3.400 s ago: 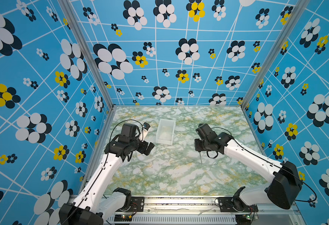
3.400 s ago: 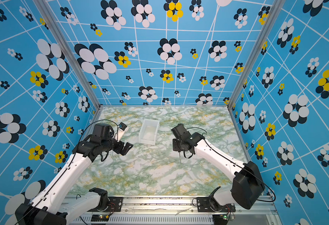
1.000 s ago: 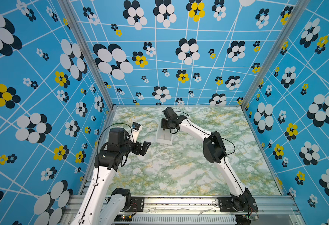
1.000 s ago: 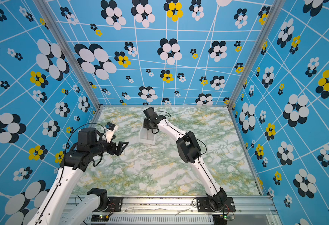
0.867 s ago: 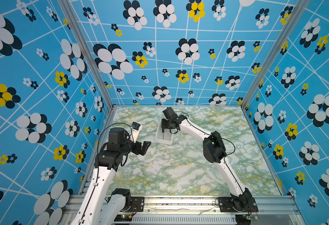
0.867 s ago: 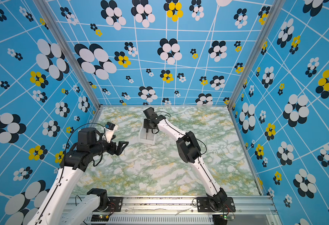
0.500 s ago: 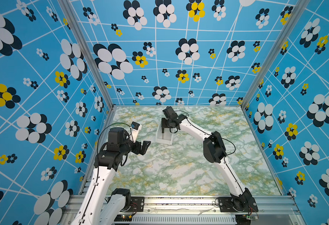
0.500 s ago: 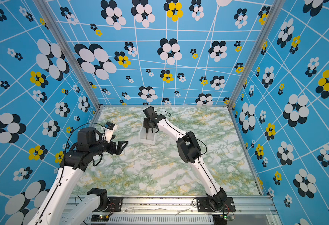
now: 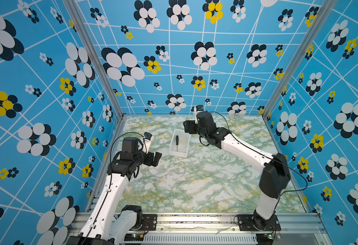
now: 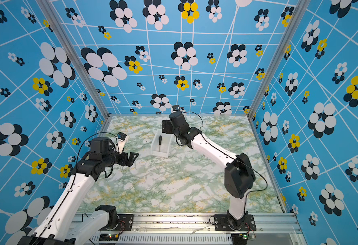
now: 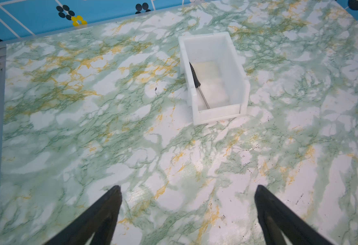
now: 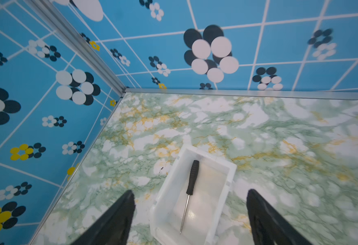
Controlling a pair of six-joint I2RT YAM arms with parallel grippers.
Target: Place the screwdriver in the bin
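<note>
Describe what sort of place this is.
Probably a robot test cell: two white robot arms mounted on an aluminium rail, blue flowered panels walling a green marbled tabletop, one white plastic bin holding a black-handled screwdriver.

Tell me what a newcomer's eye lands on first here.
Probably the loud blue flower-patterned walls boxing in the green marbled table. Next, the black-handled screwdriver lying inside the white bin toward the table's far middle, with the right gripper hanging open over it. The left gripper, also open, hovers over the table at left.
</note>
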